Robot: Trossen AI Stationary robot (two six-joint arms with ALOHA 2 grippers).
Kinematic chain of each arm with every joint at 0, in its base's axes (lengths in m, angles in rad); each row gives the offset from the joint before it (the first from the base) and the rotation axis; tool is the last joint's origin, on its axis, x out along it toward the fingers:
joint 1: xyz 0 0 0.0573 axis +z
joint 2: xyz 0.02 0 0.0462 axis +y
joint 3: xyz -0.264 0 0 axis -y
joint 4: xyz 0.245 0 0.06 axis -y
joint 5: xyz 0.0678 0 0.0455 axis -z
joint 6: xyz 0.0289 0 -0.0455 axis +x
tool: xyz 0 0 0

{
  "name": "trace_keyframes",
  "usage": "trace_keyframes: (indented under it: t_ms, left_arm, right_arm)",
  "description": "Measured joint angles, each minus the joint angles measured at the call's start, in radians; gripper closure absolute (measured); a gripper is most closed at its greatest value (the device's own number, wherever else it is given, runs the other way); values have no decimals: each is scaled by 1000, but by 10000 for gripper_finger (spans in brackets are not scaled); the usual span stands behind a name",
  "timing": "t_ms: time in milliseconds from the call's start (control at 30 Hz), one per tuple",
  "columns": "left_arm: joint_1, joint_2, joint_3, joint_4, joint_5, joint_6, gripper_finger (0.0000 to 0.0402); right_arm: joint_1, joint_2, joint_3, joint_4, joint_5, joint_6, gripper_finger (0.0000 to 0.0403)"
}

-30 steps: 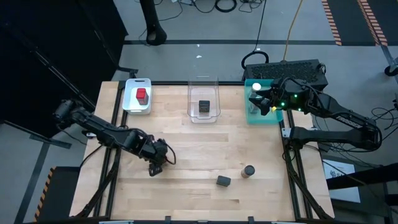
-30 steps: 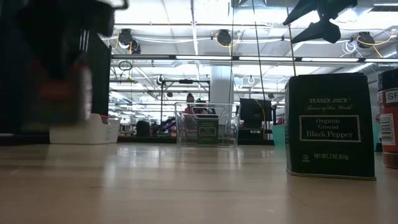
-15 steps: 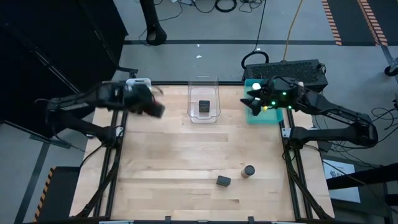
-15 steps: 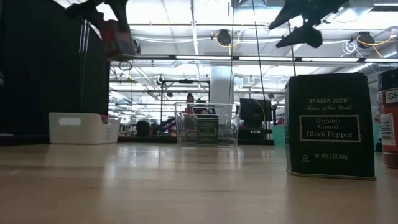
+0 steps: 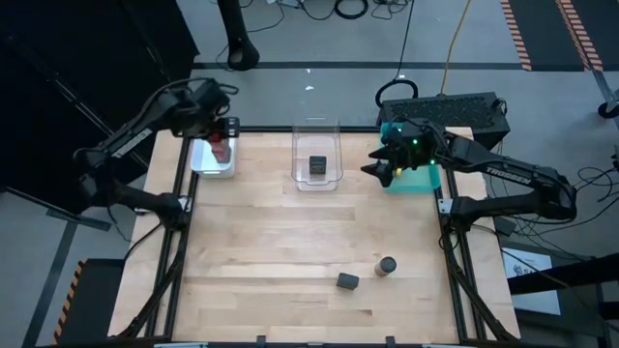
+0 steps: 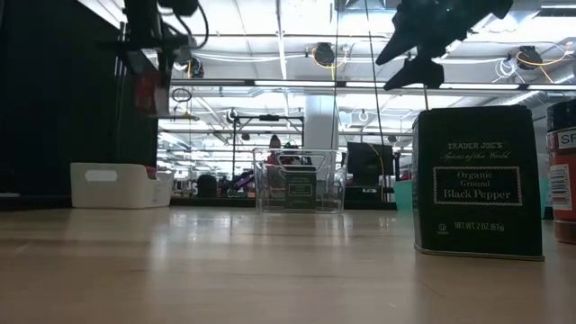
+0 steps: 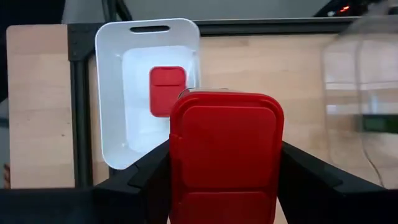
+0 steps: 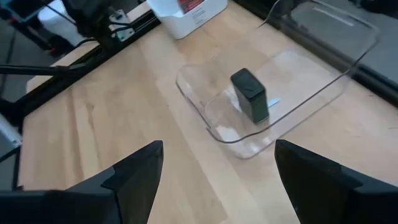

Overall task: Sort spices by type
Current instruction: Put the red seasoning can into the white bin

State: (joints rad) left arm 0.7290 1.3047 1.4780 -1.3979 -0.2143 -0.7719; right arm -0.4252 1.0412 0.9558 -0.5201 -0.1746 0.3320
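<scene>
Within the last second the left gripper point(image 7: 225, 186) has swung from low over the table's left-middle up to the far left corner, and it now hangs above the white tray point(image 5: 201, 164) with its fingers clamped on a red tin point(image 7: 226, 155). The left wrist view looks straight down past that tin onto the second red tin point(image 7: 168, 91), already lying inside the tray, so the pair of reds looks one release away from being complete. The right gripper point(image 8: 214, 186) has meanwhile drifted off the teal tray point(image 5: 423, 178) at the far right edge toward the clear tray point(image 5: 317, 147); its fingers stand spread apart and hold nothing. Its wrist view shows one dark tin point(image 8: 250, 96) standing upright in the clear tray at the middle of the far edge. Two spices remain on the bare wood near the table's near edge, right of centre: a black pepper tin point(image 5: 347, 281) and, just beside it, a capped jar point(image 5: 386, 266). By this reckoning the dark tin belongs with its twin in the clear tray and the jar in the teal one. The table point(image 5: 290, 251) is pale butcher-block wood on a dark frame. Beyond it the low view shows a large workshop hall with ceiling lights and hanging cables.
</scene>
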Motion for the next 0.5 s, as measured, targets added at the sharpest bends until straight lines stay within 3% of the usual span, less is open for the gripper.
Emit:
trace_keyframes:
  t_ms: [333,500]
  left_arm:
    - [272,119,0,1,1,198,177]
    - [321,156,1,70,24,230,177]
  right_arm:
    - [-1,0,0,-4,-40,0,110]
    - [-1,0,0,-1,-37,21,110]
